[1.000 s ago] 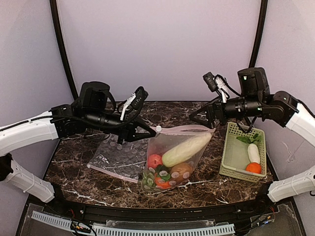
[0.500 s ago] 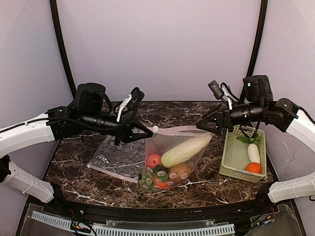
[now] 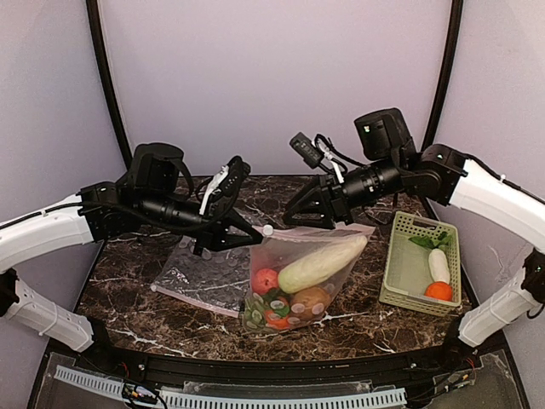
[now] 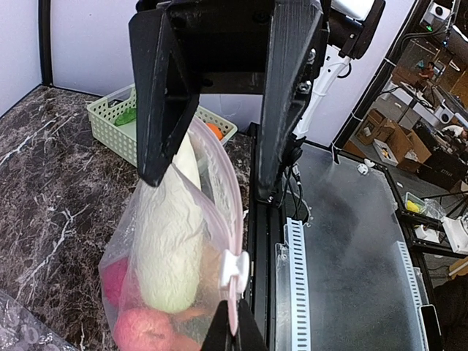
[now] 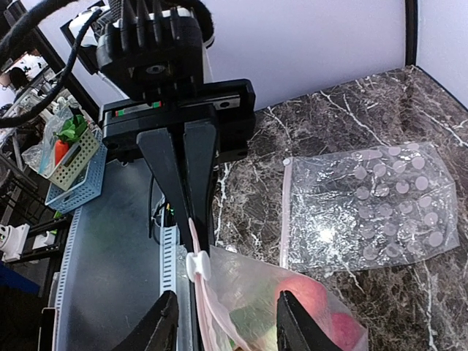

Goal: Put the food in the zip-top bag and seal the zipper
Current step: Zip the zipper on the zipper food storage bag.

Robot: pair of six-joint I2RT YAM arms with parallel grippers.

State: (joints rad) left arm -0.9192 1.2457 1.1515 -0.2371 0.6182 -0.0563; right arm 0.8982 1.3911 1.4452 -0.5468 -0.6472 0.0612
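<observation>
Swung left from the basket (image 3: 407, 274), our right arm (image 3: 443, 175) now hangs over the zip-top bag (image 3: 341, 278), standing on the table (image 3: 128, 264) with food (image 3: 319, 262) inside. Our right gripper (image 5: 228, 325) straddles the zipper (image 5: 196, 245), fingers apart; our left gripper (image 4: 232, 340) stays clamped on its end.

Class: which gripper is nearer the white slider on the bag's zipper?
Left. The left gripper pinches the zipper beside the slider; the right gripper straddles the zipper farther along.

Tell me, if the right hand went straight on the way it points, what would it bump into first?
Most likely the small white plastic slider on the pinkish zipper strip of the clear dotted bag, just ahead of the right hand; beyond it, the left hand.
</observation>
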